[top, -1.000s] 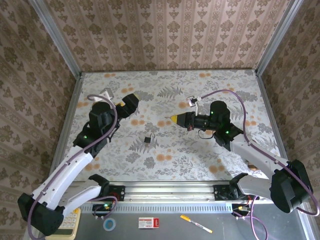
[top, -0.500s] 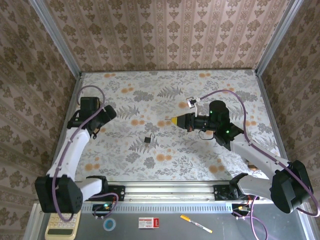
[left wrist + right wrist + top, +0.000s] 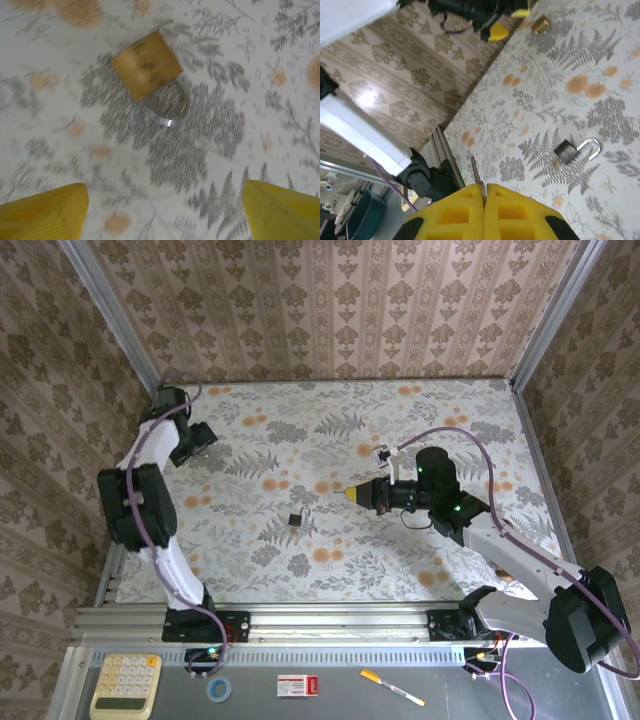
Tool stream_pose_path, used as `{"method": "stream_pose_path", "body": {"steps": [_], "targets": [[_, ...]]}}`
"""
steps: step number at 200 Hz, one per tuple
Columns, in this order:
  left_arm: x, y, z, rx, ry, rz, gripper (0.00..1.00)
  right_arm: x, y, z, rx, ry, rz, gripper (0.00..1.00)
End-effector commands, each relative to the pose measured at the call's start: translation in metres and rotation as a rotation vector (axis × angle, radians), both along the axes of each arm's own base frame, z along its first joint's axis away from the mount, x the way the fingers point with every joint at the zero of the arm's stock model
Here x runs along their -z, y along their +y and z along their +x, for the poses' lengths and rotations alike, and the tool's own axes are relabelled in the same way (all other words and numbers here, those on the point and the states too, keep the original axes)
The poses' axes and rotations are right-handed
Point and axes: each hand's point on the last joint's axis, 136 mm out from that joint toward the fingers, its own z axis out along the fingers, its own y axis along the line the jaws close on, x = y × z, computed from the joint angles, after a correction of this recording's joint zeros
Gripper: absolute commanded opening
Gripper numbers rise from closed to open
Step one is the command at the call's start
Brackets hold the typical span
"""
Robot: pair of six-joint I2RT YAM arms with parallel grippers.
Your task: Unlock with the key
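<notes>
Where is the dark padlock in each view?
Top: dark padlock at centre of table, left of right gripper.
Right wrist: dark padlock lower right, shackle pointing right.
Left wrist: a brass padlock instead.
Shared landmark: left gripper, near that brass padlock, far-left corner.

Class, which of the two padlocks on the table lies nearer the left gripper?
The brass-bodied padlock with silvery shackle, lying just ahead of the open left gripper; the dark-bodied padlock lies mid-table.

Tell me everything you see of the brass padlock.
The brass padlock has a squarish, dull golden body and a silvery shackle curving from one end. It lies flat on the floral table, turned diagonally, shackle end nearer the open left tool. Only the table touches it; blur hides whether it is locked.
</notes>
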Motion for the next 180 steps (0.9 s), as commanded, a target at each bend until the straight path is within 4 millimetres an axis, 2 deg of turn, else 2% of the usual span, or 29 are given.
{"method": "stream_pose_path", "body": {"steps": [1, 37, 98, 138, 180], "targets": [[0.018, 0.009, 0.015, -0.038, 0.085, 0.003, 0.79, 0.012, 0.001, -0.005, -0.010, 0.001, -0.020, 0.00], [0.047, 0.026, 0.031, -0.146, 0.141, -0.003, 0.79, 0.025, -0.001, -0.010, -0.016, 0.018, -0.045, 0.00], [0.063, 0.050, 0.037, -0.269, 0.151, -0.008, 0.81, 0.039, 0.002, -0.005, -0.031, 0.035, -0.083, 0.00], [0.074, 0.048, 0.051, -0.261, 0.171, -0.028, 0.80, 0.048, 0.003, -0.003, -0.034, 0.054, -0.107, 0.00], [0.073, 0.033, 0.062, -0.213, 0.157, -0.055, 0.79, 0.053, 0.003, -0.001, -0.036, 0.057, -0.116, 0.00]]}}
